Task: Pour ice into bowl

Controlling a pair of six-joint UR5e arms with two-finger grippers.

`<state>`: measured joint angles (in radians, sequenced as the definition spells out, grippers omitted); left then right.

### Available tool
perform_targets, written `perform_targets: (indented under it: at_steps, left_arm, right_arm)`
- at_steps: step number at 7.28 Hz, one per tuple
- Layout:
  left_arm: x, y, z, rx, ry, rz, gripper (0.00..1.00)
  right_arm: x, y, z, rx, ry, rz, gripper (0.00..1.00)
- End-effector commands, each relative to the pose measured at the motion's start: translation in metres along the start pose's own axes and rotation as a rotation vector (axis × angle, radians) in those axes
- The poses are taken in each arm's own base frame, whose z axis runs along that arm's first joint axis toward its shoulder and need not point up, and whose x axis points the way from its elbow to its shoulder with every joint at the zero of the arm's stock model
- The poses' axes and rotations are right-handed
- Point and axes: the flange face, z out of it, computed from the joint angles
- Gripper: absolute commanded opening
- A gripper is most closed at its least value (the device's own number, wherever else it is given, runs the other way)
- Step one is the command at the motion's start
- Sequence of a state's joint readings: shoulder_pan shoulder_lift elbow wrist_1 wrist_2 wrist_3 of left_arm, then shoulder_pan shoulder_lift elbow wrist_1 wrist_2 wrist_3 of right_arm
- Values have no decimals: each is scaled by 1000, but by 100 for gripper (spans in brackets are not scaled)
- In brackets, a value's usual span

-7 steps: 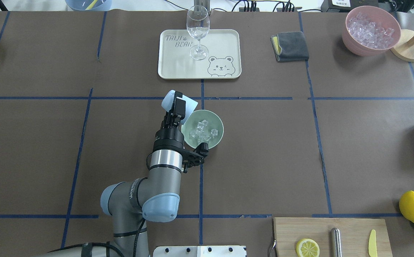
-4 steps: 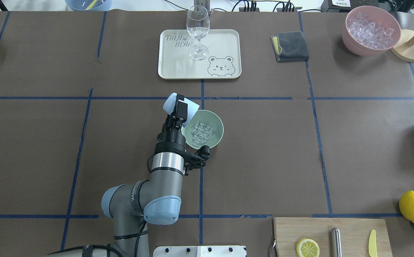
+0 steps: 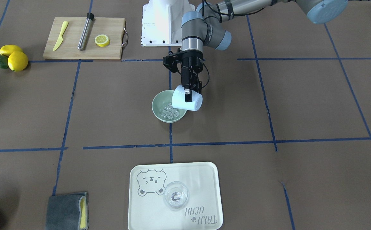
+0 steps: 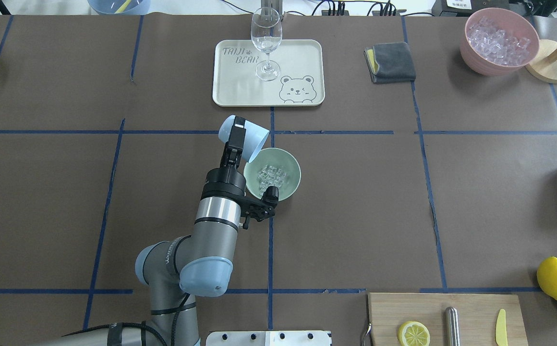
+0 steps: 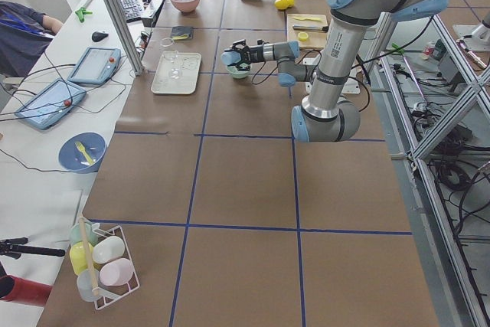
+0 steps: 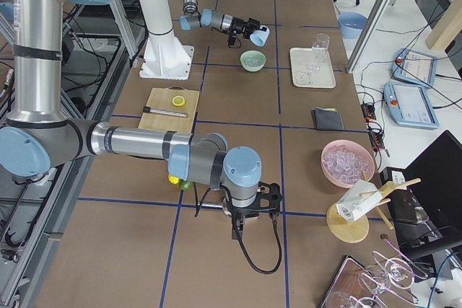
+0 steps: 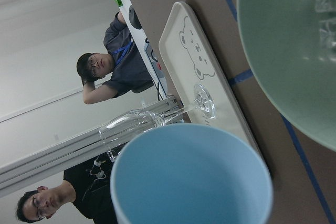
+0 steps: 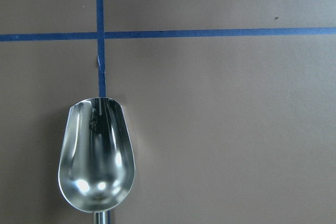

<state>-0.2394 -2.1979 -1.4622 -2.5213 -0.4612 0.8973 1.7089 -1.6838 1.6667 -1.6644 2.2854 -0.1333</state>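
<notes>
The pale mint-green bowl stands at the table's middle and also shows in the front view. The ice lies in it as a heap of small clear cubes. My left gripper is shut on a light blue cup, which is tilted with its mouth over the bowl's far-left rim. The left wrist view looks into the cup, which appears empty, with the bowl beside it. My right gripper hangs over a metal scoop; I cannot tell whether it is open or shut.
A cream tray with a wine glass lies beyond the bowl. A grey cloth and a pink bowl of ice are far right. A cutting board with a lemon slice, knife and metal bar is near right, with lemons beside it.
The ice has settled in the bowl. My left wrist has turned and lifted the cup a little up and back from the bowl's rim.
</notes>
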Motion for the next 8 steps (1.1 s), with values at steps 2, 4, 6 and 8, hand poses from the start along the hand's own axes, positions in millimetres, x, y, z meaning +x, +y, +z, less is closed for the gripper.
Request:
perform_targets:
  at_steps: [2, 4, 6, 8]
  left_arm:
    - [-17, 52, 22, 204, 46, -510, 0]
    - [-39, 86, 9, 298, 124, -780, 0]
    - [-19, 110, -3, 304, 269, -1134, 0]
    - [5, 172, -21, 221, 313, -1320, 0]
  right_arm:
    - [-1, -1, -1, 4, 0, -3, 100]
    - [-2, -3, -4, 10, 1, -9, 100]
    - [-2, -4, -7, 17, 1, -8, 100]
    - [-2, -5, -7, 17, 1, -8, 100]
